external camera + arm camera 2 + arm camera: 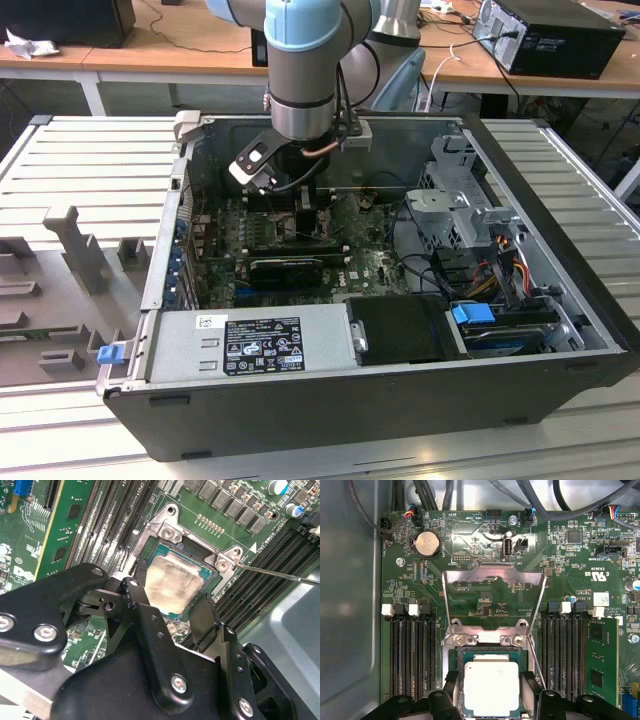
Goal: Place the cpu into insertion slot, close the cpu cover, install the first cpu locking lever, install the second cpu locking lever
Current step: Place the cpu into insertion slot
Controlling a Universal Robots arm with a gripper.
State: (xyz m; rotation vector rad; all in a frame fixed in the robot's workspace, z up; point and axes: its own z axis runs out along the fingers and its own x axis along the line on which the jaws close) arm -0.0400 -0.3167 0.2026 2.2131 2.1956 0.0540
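One cpu (490, 685) seated in the insertion slot (490, 651), cpu cover (492, 575) raised open.
The gripper (490, 680) hangs just over the slot, fingers (134, 592) spread, one at each side of the cpu; whether they touch it, I cannot tell.

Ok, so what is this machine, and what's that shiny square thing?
It's a robot arm reaching into an open computer. One picture comes from a camera standing off the arm. The other two come from cameras riding on the arm's wrist, so they see up close. The shiny square is the cpu, the computer's brain chip. It sits in its slot on the green board. The gripper is right at it. The metal cover stands flipped open.
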